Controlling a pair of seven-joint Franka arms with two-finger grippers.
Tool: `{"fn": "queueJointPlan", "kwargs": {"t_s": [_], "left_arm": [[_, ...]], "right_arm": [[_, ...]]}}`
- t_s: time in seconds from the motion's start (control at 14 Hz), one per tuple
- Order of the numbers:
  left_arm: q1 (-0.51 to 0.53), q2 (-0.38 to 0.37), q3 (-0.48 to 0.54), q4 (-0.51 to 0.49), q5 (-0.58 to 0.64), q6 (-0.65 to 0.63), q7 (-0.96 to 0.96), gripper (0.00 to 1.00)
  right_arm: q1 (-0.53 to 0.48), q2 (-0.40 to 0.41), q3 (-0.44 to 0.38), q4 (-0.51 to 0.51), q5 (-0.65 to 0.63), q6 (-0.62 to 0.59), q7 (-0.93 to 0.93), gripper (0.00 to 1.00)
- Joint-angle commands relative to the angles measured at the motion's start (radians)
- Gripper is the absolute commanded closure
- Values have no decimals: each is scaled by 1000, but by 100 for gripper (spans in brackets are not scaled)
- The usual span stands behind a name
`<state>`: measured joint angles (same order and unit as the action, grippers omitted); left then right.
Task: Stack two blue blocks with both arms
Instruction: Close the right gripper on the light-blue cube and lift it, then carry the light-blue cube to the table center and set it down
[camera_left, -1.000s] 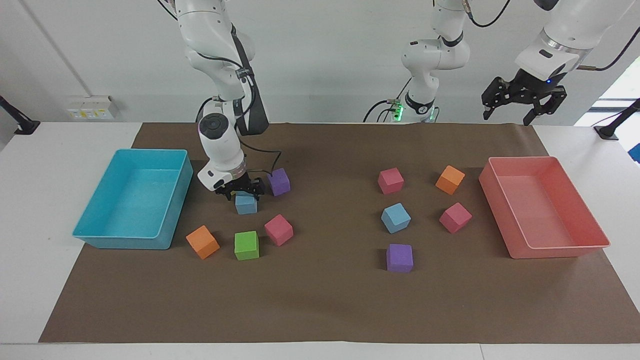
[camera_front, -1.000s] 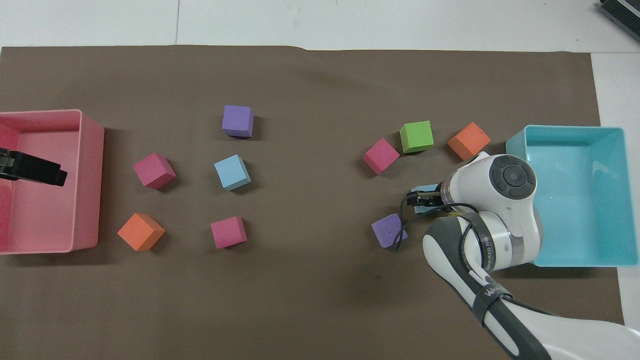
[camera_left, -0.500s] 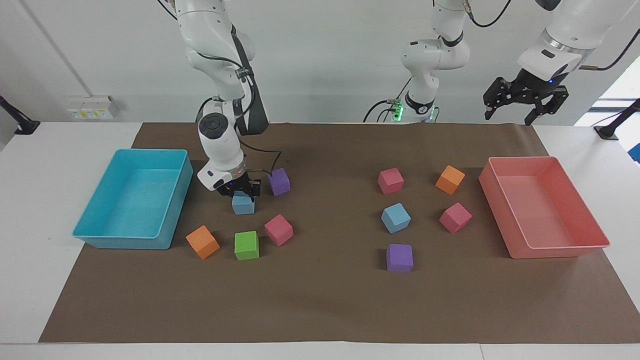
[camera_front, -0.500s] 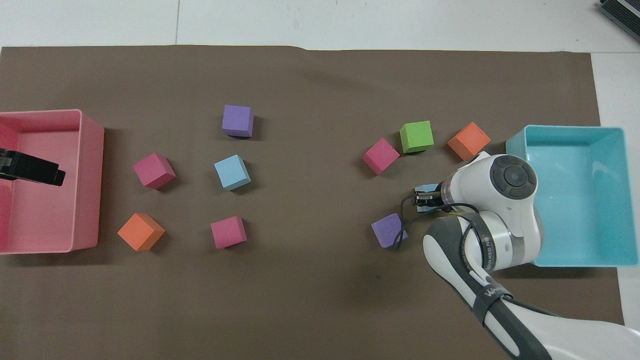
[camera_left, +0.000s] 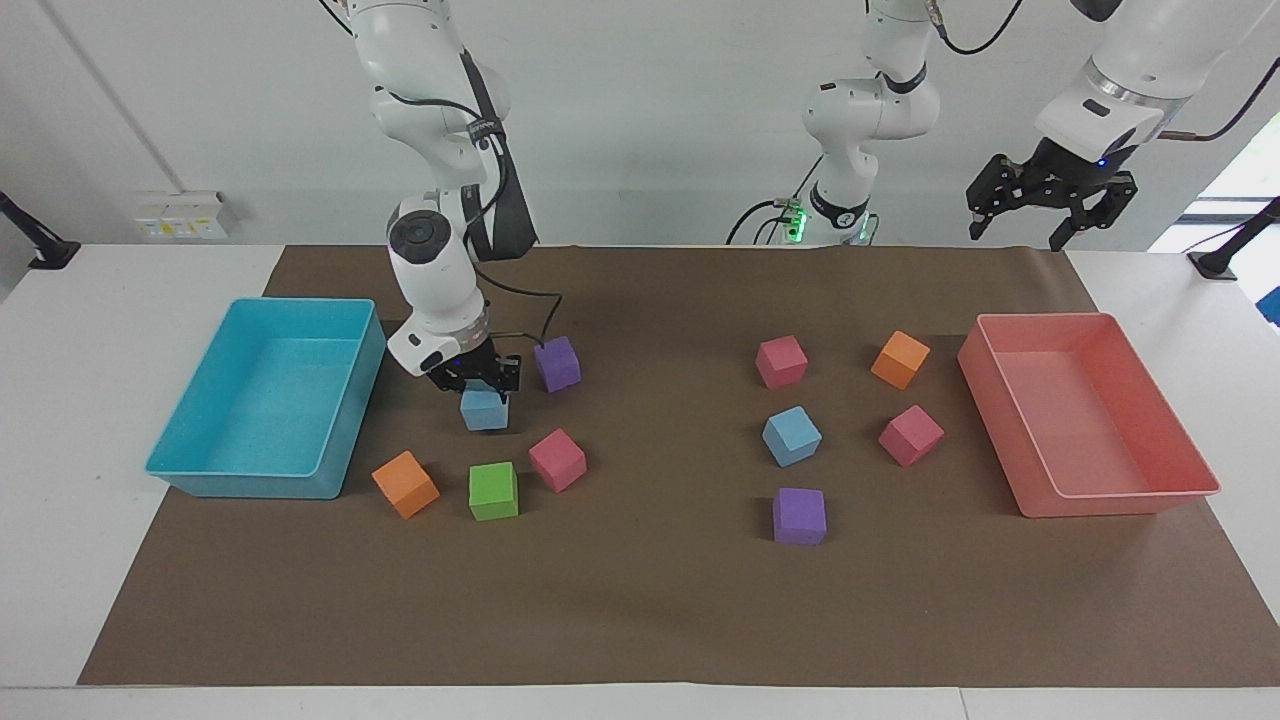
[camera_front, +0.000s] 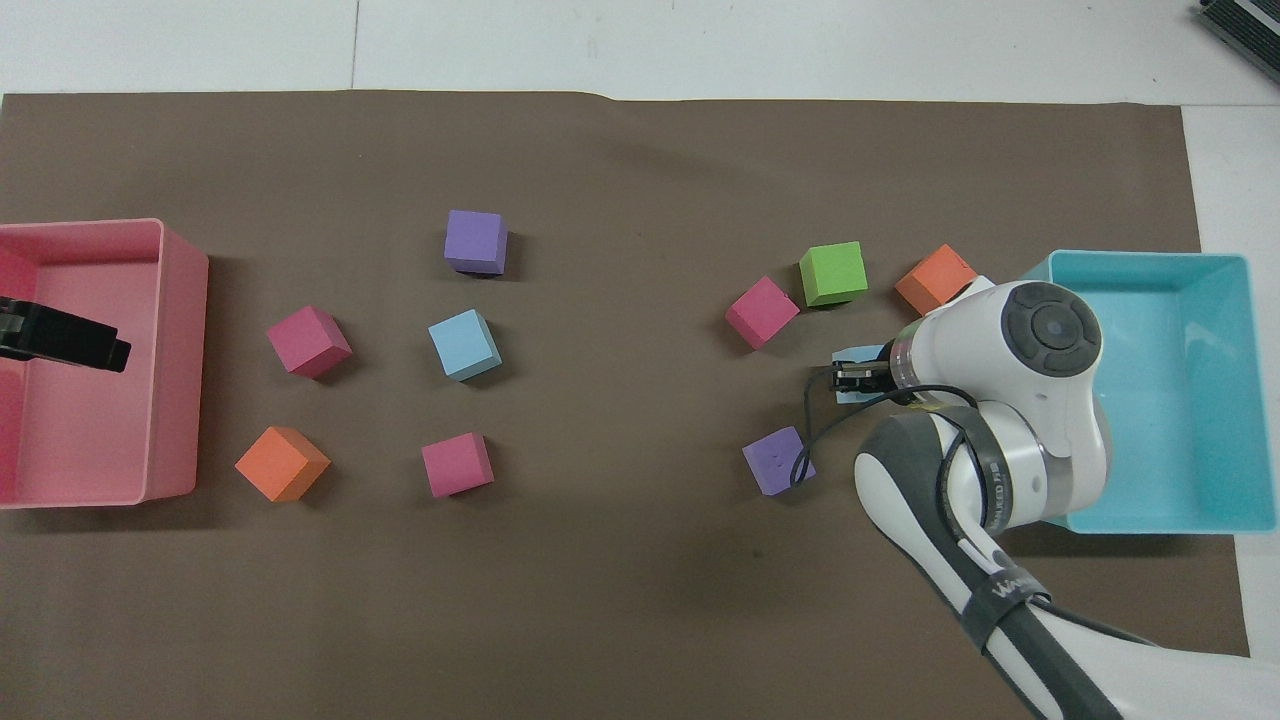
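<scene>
In the overhead view I see only a corner of the held blue block beside the right arm's wrist, whereas the facing view shows the right gripper clamped on its top, beside a purple cube. The second blue block rests on the brown mat toward the left arm's end. The left gripper waits with fingers spread above the mat's edge, near the pink tray, against a white wall.

Blue blocks looked matte foam, trays glossy plastic, brown table cover matte paper, arms smooth white plastic.
</scene>
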<state>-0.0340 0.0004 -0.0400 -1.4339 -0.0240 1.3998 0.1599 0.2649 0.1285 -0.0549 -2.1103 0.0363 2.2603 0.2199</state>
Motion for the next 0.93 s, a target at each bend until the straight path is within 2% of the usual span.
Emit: {"fn": "queueJointPlan", "kwargs": {"t_s": [0.0, 0.21, 0.57, 0.86], "left_arm": [[14, -28, -11, -31, 6, -1, 9, 0], [14, -28, -9, -31, 6, 1, 9, 0], [16, -28, -9, -31, 6, 1, 9, 0], [16, -28, -9, -31, 6, -1, 9, 0]], "right_arm": [[8, -13, 4, 93, 17, -103, 22, 100], [62, 2, 4, 167, -3, -154, 50, 100], [123, 71, 4, 334, -3, -243, 128, 100], [204, 114, 4, 368, 5, -249, 222, 100]]}}
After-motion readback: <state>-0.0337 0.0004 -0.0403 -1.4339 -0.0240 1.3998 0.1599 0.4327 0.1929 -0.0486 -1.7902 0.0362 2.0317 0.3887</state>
